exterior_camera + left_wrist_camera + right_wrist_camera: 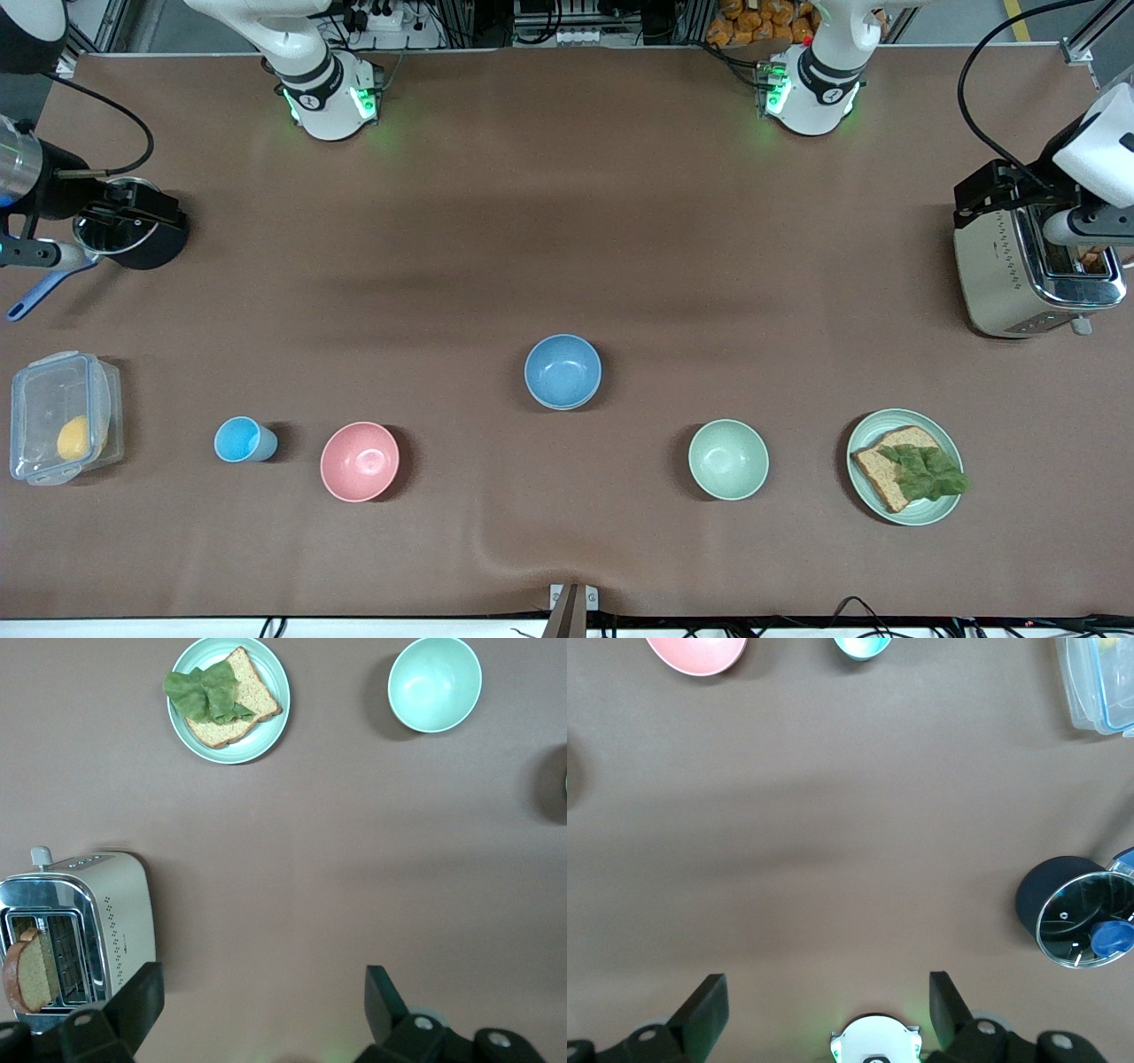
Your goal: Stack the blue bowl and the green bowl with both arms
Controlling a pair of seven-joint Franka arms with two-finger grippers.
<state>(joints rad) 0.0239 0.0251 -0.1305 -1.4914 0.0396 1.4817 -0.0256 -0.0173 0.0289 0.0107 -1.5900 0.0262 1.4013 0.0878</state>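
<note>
The blue bowl (563,372) stands upright and empty near the middle of the table. The green bowl (728,459), a pale green, stands upright and empty nearer the front camera, toward the left arm's end; it also shows in the left wrist view (435,684). The two bowls are apart. My left gripper (261,985) is open and empty, high over the table beside the toaster. My right gripper (826,988) is open and empty, high over the table near the black pot. Neither gripper is near a bowl.
A pink bowl (360,461) and a light-blue cup (242,439) stand toward the right arm's end. A plate (930,507) holds bread and lettuce. There are also a toaster (1032,266), a black pot with a glass lid (124,232) and a clear box (62,416).
</note>
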